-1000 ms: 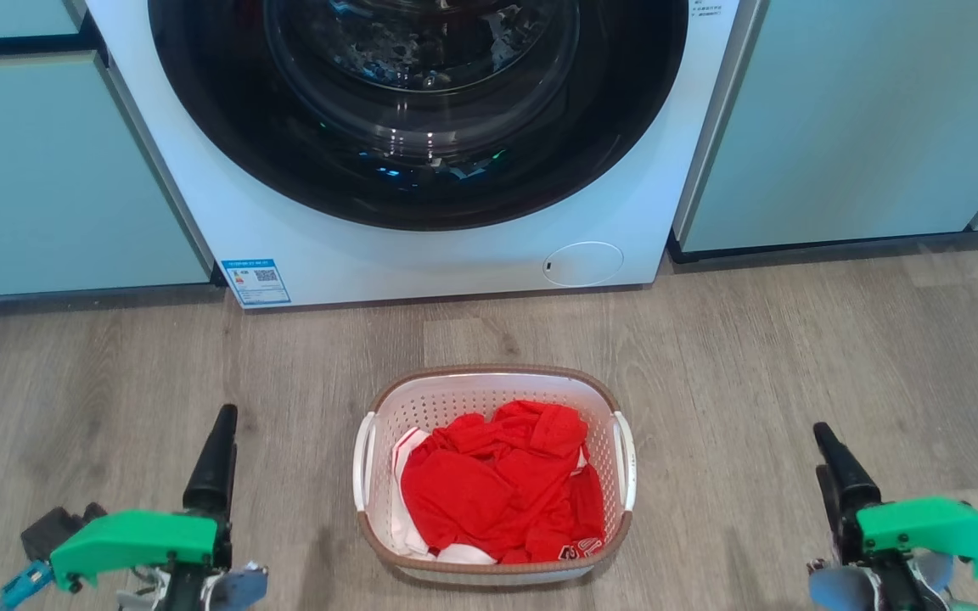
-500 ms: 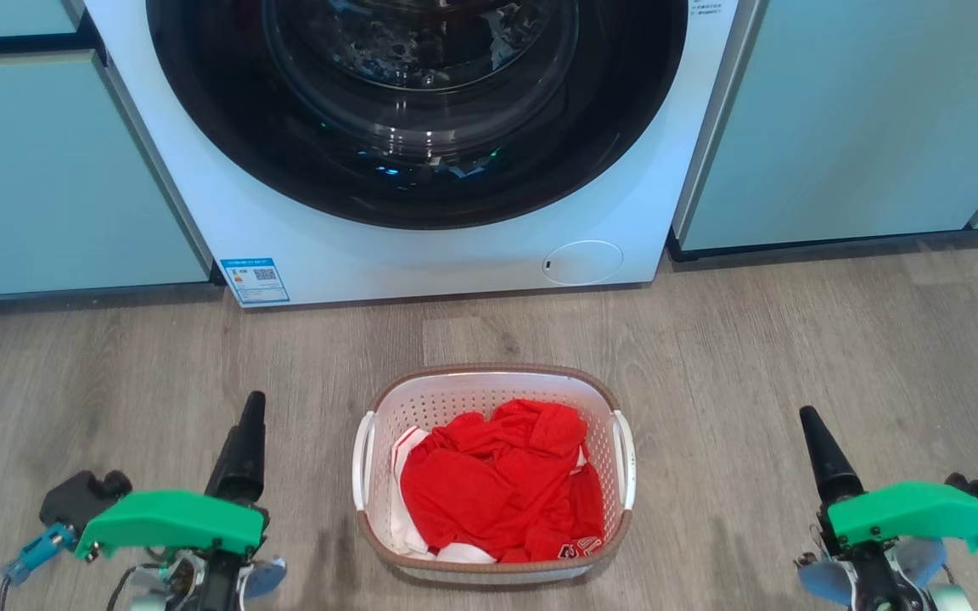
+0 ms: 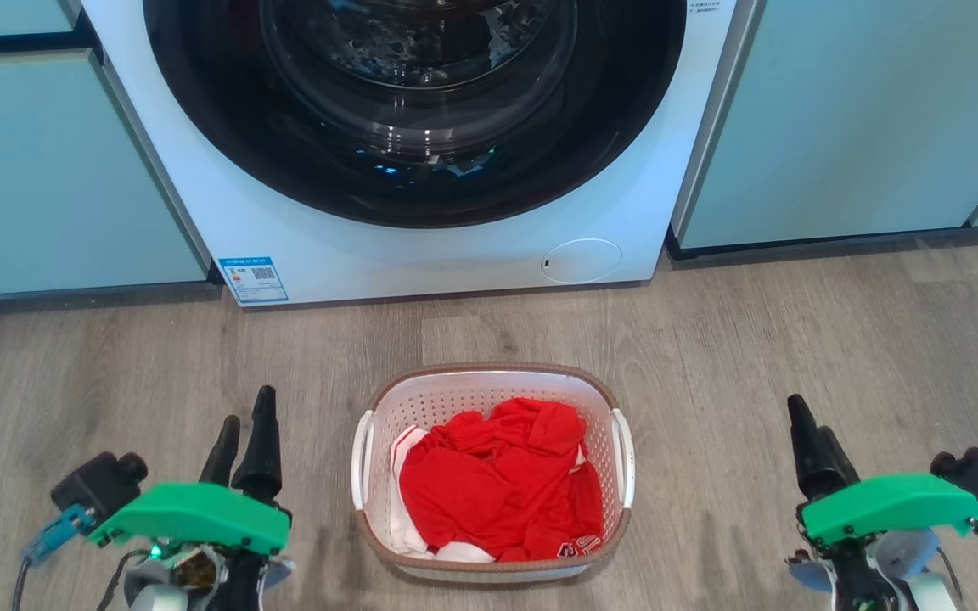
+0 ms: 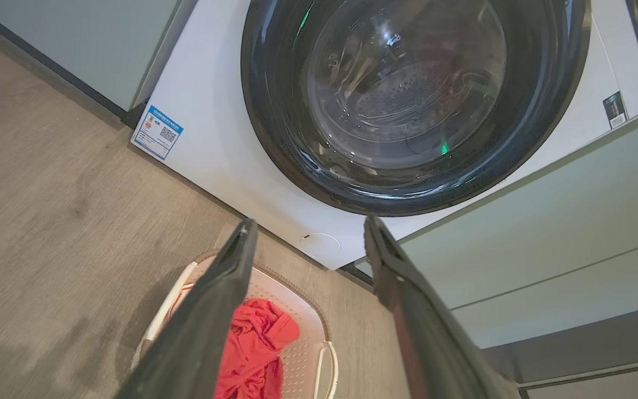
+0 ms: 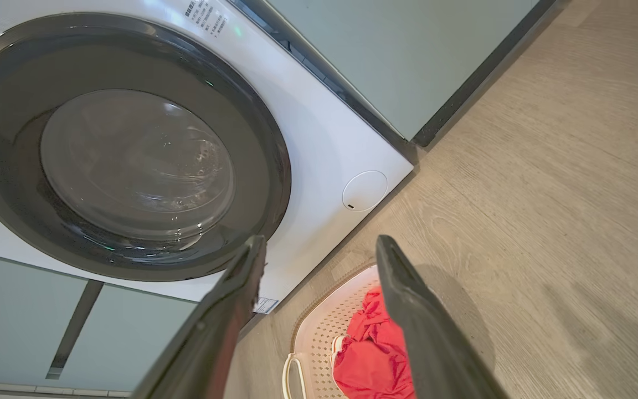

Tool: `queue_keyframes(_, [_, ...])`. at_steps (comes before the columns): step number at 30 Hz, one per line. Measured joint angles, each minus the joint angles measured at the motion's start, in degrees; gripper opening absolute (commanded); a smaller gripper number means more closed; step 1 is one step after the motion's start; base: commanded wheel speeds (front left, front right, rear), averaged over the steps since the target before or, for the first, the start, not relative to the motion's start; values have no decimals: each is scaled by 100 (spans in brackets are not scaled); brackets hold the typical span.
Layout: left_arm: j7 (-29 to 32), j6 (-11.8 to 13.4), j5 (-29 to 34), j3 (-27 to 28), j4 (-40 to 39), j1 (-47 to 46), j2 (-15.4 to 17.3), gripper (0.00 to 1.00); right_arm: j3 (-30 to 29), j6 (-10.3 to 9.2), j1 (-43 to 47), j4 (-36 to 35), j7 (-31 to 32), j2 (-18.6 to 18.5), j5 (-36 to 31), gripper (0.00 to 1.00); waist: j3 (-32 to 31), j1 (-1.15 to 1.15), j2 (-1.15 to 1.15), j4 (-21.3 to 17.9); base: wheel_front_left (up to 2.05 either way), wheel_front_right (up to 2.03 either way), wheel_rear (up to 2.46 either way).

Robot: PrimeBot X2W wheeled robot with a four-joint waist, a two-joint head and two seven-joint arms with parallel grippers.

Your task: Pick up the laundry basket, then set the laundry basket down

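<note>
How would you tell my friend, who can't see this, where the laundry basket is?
Find the big white washing machine with the round dark door. On the wooden floor just in front of it sits the laundry basket, oval and white with little holes. Its brown rim and the red clothes inside set it apart.

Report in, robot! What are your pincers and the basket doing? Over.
Left pincer and right pincer open, empty, flanking the laundry basket. Basket on floor, red clothes inside, untouched. Washing machine behind it, apart; nothing blocks the handles.
</note>
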Motion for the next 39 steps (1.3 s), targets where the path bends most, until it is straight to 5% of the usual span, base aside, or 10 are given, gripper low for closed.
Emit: queue_keyframes(39, [-646,660,2718,-552,-405,242,207,100,431,0,2,-263,-645,-33,-2505,100,51,0,0,-40,0,0,0])
